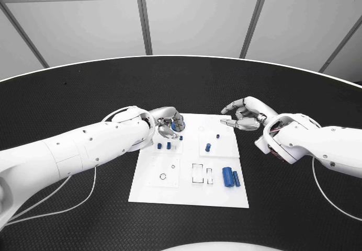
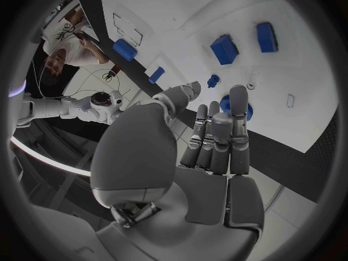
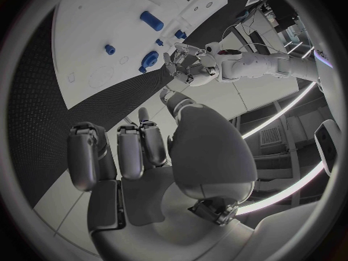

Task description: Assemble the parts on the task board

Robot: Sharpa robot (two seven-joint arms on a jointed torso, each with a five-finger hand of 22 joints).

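Several parts (image 1: 230, 177) lying on board (image 1: 189, 193); left hand (image 1: 167, 121) partly open over far-left corner. Right hand (image 1: 245, 116) curled, holding nothing, at far-right edge. Risk: slip from shallow pinch, misseating.

Even, bright light whitens the task board (image 1: 189, 178); the surface (image 1: 75, 104) stays dark; wrist views bend toward twelve o'clock, rims black.

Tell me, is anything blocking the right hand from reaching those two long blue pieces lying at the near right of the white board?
Nothing visible does. The right hand hovers with fingers curled at the task board's far right edge, holding nothing. The two long blue pieces lie uncovered nearer the robot, with bare board between. The left hand is over the far left.
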